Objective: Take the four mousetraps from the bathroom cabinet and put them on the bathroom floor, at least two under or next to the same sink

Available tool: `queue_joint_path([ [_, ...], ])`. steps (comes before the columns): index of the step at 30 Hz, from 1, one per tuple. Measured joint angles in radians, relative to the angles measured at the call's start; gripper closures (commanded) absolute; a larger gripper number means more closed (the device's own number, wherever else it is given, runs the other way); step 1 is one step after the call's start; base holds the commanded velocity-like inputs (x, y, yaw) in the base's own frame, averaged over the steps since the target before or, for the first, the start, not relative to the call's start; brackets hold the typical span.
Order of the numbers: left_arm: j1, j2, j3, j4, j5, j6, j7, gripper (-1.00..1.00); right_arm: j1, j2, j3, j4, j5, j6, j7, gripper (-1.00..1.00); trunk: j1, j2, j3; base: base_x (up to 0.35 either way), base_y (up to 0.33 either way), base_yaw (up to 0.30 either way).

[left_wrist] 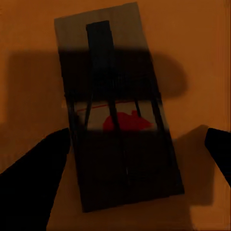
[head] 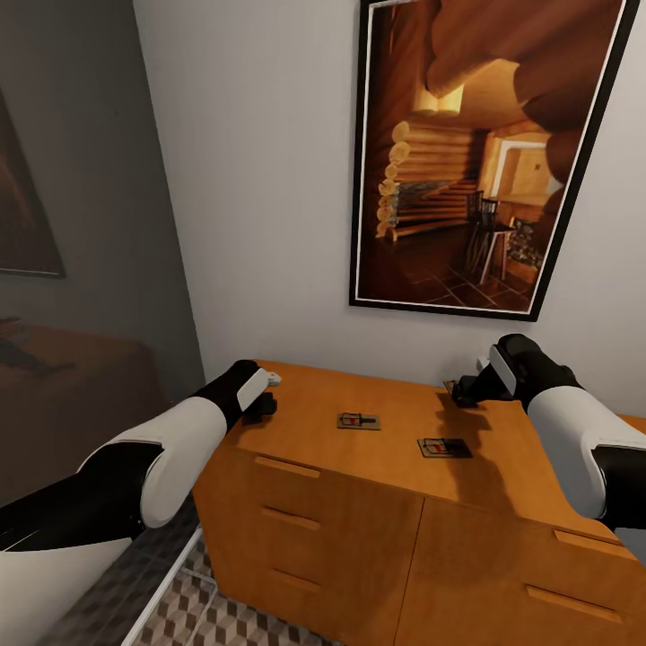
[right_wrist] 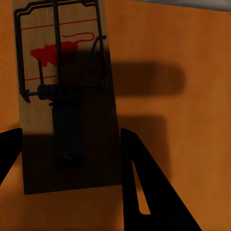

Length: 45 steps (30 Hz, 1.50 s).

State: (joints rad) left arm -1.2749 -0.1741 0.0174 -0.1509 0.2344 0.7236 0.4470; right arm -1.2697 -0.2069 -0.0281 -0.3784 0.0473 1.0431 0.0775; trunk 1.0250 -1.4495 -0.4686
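Two mousetraps (head: 359,421) (head: 443,447) lie flat in the middle of the orange-brown cabinet (head: 323,502) top. My left gripper (head: 260,405) is at the cabinet's left end. It stands open over another mousetrap (left_wrist: 118,110): one fingertip (left_wrist: 57,144) is at the trap's long edge, the other (left_wrist: 216,144) is apart from it. My right gripper (head: 467,392) is low at the back right of the top. Its fingertips (right_wrist: 132,154) meet both long edges of a mousetrap (right_wrist: 67,96) lying on the wood. The bathroom sink is out of view.
A large framed picture (head: 475,152) hangs on the white wall behind the cabinet. A strip of cube-patterned bathroom floor (head: 206,619) shows in front of the drawers, beside a white threshold (head: 166,583). A dark, reflective panel stands to the left.
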Motion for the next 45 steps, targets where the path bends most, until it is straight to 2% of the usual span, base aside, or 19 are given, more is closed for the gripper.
queue_joint_path([
  [2,0.000,0.000,-0.004,0.000,0.009,0.001,0.001,1.00,0.000,-0.001,0.000,0.000,0.000,0.000,0.000,1.00,0.000,0.000,0.000,0.000,0.000,0.000],
  [16,0.000,0.000,-0.014,-0.001,0.016,0.006,0.003,1.00,0.000,-0.002,0.000,0.000,0.000,0.000,0.001,1.00,0.000,0.000,0.000,0.000,0.000,0.000],
  [21,0.000,0.000,-0.019,-0.002,0.002,0.010,0.005,1.00,0.000,-0.002,0.000,0.000,0.000,0.000,0.001,1.00,0.000,0.000,0.000,0.000,0.000,0.000],
  [22,0.000,0.000,-0.006,-0.008,0.030,0.006,0.002,1.00,0.000,-0.002,0.000,0.000,0.000,0.000,0.001,1.00,0.000,0.000,0.000,0.000,0.000,0.000],
  [25,0.000,0.000,-0.004,-0.101,0.031,0.019,0.000,1.00,0.000,-0.003,0.000,0.000,0.000,0.000,0.001,1.00,0.000,0.000,0.000,0.000,0.000,0.000],
  [26,0.000,0.000,-0.004,-0.168,0.030,0.052,-0.001,1.00,0.000,-0.003,0.000,0.000,0.000,0.000,0.001,1.00,0.000,0.000,0.000,0.000,0.000,0.000],
  [31,0.001,0.000,-0.003,-0.306,0.031,0.153,-0.004,1.00,0.000,-0.002,0.000,0.000,0.000,0.000,0.001,1.00,0.000,0.000,0.000,0.000,0.000,0.000],
  [37,0.001,0.000,-0.003,-0.375,0.031,0.190,-0.005,1.00,0.000,-0.002,0.000,0.000,0.000,0.000,0.001,1.00,0.000,0.000,0.000,0.000,0.000,0.000],
  [45,0.001,0.000,-0.004,-0.389,0.032,0.196,-0.005,1.00,0.000,-0.002,0.000,-0.001,0.002,0.000,0.001,1.00,0.000,0.000,0.000,0.000,0.000,0.000],
])
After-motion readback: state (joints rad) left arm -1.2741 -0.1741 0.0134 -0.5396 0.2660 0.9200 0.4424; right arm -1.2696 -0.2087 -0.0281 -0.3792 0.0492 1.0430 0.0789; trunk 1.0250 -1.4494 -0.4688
